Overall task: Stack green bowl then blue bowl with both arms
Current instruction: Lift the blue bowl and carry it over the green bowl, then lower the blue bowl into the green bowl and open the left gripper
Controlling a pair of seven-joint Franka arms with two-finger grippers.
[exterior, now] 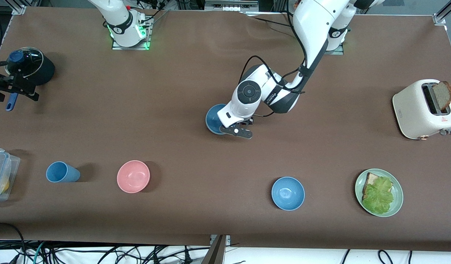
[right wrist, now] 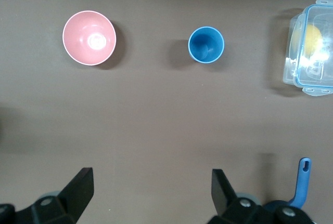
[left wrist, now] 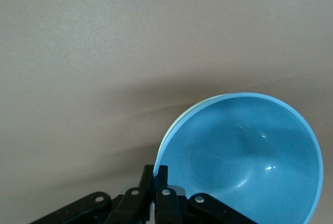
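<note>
Front view gives us the brown table (exterior: 181,91), our landmark. The left arm (exterior: 309,33) reaches to the table's middle; its left gripper (exterior: 235,131) is clamped on the rim of the blue bowl (exterior: 213,119), whose rim we see pinched in the left wrist view, with the green bowl (left wrist: 171,130) as a pale edge nested under it. The right gripper (exterior: 5,90) waits above the table's end by the right arm, fingers (right wrist: 78,187) spread wide, holding nothing.
</note>
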